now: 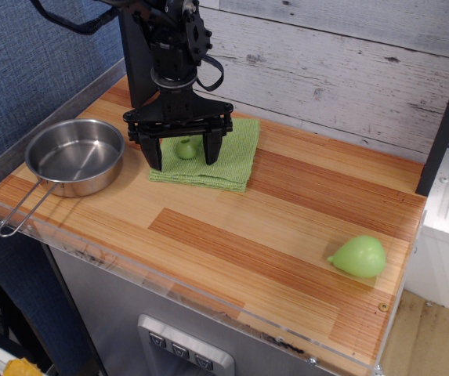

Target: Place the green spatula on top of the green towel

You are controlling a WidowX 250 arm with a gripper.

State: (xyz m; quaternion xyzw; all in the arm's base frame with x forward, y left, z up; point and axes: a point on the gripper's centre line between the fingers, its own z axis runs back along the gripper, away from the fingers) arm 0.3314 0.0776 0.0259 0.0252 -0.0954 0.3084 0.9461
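The green towel (224, 157) lies folded at the back of the wooden counter. The green spatula (186, 148) rests on the towel's left part; only the lime-green end of its handle shows, and the blade is hidden behind the gripper. My gripper (183, 154) hangs over the towel with its two black fingers spread wide, one on each side of the handle and apart from it. It is open and holds nothing.
A steel pan (75, 157) with a wire handle stands left of the towel near the counter's left edge. A light-green pear-shaped object (358, 256) lies at the front right. A plank wall runs behind the counter (287, 227).
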